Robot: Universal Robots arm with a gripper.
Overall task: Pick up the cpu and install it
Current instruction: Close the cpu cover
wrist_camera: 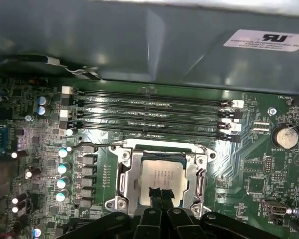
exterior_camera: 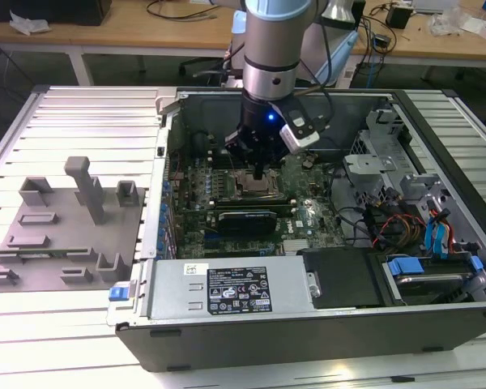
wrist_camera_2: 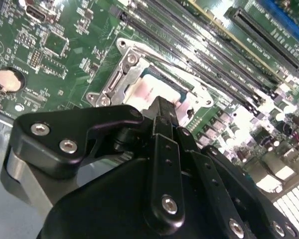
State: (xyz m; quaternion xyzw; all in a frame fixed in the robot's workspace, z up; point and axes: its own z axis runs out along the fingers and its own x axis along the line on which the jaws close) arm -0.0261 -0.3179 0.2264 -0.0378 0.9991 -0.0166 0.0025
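— Claw (wrist_camera: 160, 193) first: apart or together?
— Together, tips side by side, clamped on nothing. Poised at the near edge of the chip (wrist_camera: 162, 174), touching or just above; hard to tell.
— And the chip itself?
— Lying flat inside the socket frame (wrist_camera: 123, 175), silvery top up, seemingly seated for contact underneath.
— Why tips shut there?
— Probably for pressing or nudging rather than gripping; no room beside a sunken chip for spread fingers.
— Beyond the socket?
— Long memory slots (wrist_camera: 149, 112), apparently bare, then the case wall (wrist_camera: 139, 45). Farther off, on the exterior view's left, grey blocks (exterior_camera: 87, 190) outside the case, likely holders for parts.
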